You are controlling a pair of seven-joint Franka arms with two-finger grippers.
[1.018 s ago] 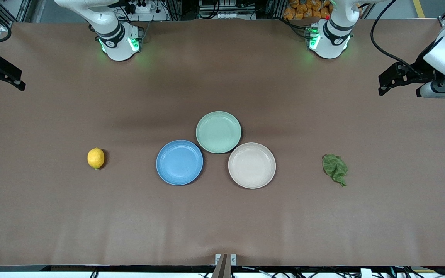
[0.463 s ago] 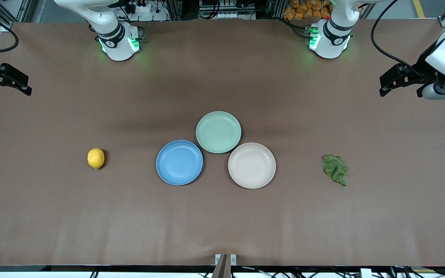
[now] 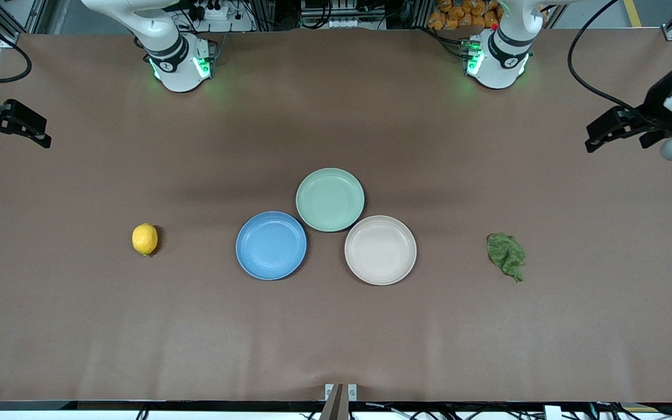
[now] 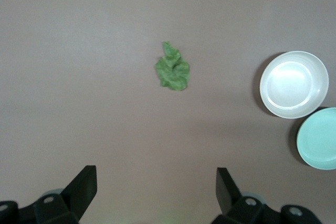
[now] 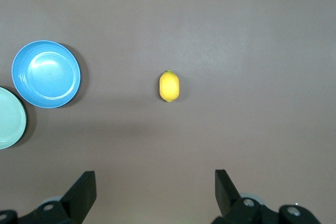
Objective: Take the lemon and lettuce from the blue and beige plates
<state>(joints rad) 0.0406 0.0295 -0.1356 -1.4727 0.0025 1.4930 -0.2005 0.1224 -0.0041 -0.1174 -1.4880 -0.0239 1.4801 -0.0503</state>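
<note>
Up high, the left claw (image 3: 595,135) hangs wide open over the counter (image 3: 336,326), holding nothing. The lettuce (image 3: 506,255) lies on the counter, well apart from it. The right claw (image 3: 35,131) is wide open too, well apart from the lemon (image 3: 144,239). Between both claws sit the blue plate (image 3: 271,245), beige plate (image 3: 380,249) and green plate (image 3: 330,199), all bare.

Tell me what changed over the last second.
The left gripper moved outward toward its own end of the table and a little lower in the front view. The right gripper crept inward over the table from its end. Both stay open, holding nothing. The lemon, lettuce, blue plate, beige plate and mint-green plate did not move.
</note>
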